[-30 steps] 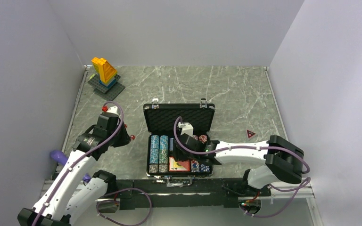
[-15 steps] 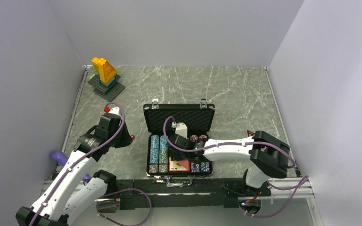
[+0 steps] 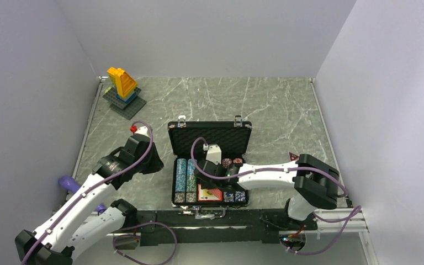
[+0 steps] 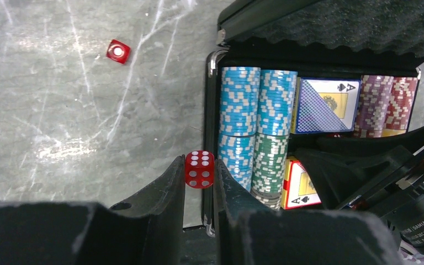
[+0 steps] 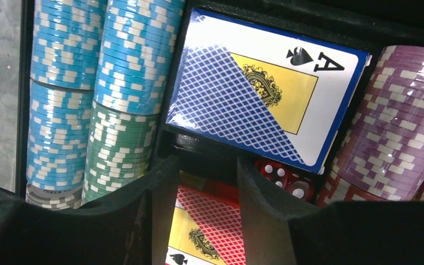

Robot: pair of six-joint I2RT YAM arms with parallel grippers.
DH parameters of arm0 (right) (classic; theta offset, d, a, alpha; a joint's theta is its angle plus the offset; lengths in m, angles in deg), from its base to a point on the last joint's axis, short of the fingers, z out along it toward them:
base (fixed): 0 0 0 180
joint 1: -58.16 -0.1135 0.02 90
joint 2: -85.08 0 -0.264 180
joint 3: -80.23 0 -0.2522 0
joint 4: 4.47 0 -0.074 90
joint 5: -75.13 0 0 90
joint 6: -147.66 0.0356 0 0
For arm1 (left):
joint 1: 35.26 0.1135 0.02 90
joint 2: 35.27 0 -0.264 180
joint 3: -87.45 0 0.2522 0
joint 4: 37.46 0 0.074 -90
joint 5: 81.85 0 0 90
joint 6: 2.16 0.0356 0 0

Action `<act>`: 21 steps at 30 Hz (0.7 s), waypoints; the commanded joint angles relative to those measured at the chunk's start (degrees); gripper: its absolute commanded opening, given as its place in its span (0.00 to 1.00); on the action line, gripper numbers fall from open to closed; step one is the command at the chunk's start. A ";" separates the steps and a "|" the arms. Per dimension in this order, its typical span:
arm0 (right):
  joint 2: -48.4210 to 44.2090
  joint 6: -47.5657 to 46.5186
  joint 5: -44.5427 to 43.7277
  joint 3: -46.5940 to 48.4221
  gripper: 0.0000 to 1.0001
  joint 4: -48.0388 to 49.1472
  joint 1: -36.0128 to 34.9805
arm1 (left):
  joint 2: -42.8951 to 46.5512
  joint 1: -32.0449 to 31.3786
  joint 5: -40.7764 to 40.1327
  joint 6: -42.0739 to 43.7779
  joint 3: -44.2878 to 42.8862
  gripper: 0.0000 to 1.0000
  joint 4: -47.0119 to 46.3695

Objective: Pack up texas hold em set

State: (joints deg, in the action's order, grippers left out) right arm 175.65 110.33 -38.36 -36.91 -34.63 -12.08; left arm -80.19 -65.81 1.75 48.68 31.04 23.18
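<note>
The black case (image 3: pixel 210 138) lies open at mid-table, its foam lid propped up at the back. It holds rows of striped chips (image 4: pixel 256 105), a blue card deck (image 5: pixel 254 94) and a red card deck (image 5: pixel 207 221). Two red dice (image 5: pixel 284 178) sit in the slot between the decks. My left gripper (image 4: pixel 199 165) is shut on a red die (image 4: pixel 199 169) just left of the case's left wall. Another red die (image 4: pixel 117 51) lies on the table farther out. My right gripper (image 5: pixel 201 165) is open and empty, low inside the case over the red deck.
A yellow-blue brick tower (image 3: pixel 122 85) on a dark baseplate stands at the back left. A small dark red triangle (image 3: pixel 293 157) lies on the table right of the case. A purple object (image 3: pixel 68 184) sits at the table's left edge.
My left gripper has moved right towards the case with the die in it. My right gripper shifted left inside the case and then stayed.
</note>
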 commanded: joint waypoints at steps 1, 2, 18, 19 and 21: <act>-3.01 -4.46 -1.80 -0.50 0.49 1.09 0.18 | -1.44 -2.78 -1.91 -3.76 0.11 0.00 -3.38; -3.36 -5.37 -1.85 -0.42 0.51 1.92 0.19 | -1.87 -3.04 -2.04 -3.88 0.04 0.00 -3.45; -12.01 -9.14 0.61 -4.42 0.56 8.76 3.26 | -4.32 -9.03 -2.41 -8.58 0.68 0.00 -6.85; -12.73 -8.42 0.80 -5.24 0.55 8.32 4.55 | -5.02 -10.07 -2.40 -9.29 0.69 0.00 -7.47; -14.98 -7.40 0.69 -7.17 0.54 7.77 6.06 | -6.66 -12.27 -2.60 -10.58 0.44 0.00 -8.51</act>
State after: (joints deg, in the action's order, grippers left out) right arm 164.74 100.71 -36.41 -41.15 -26.72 -9.06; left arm -84.50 -74.66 -0.30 41.93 31.36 18.87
